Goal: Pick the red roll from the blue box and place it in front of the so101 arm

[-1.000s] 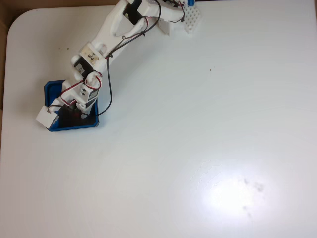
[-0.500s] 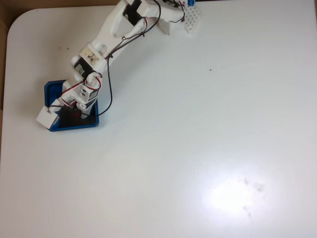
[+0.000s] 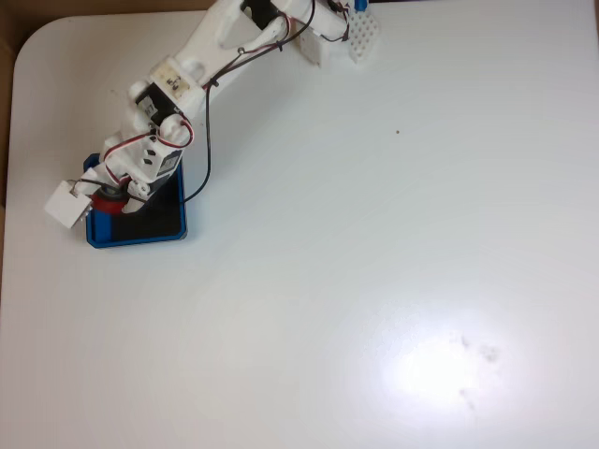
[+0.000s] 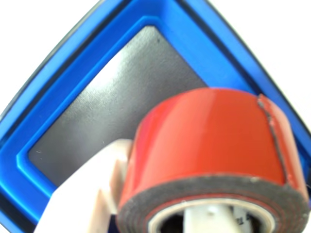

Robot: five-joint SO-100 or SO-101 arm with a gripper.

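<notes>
My white plastic hand pinches the small red tape roll, one finger outside, one through its core. Roll hangs lifted above the shallow blue square box just below me, probably to clear the rim before moving over the white counter.

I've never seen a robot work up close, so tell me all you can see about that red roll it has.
The red roll is a small ring of glossy red tape with a dark grey edge and a pale inner core. A torn tape end runs down its right side in the wrist view. The gripper holds it, one white finger against its outside and another part through the core. It sits over the blue box, above the black floor, near the box's left rim in the fixed view.
</notes>
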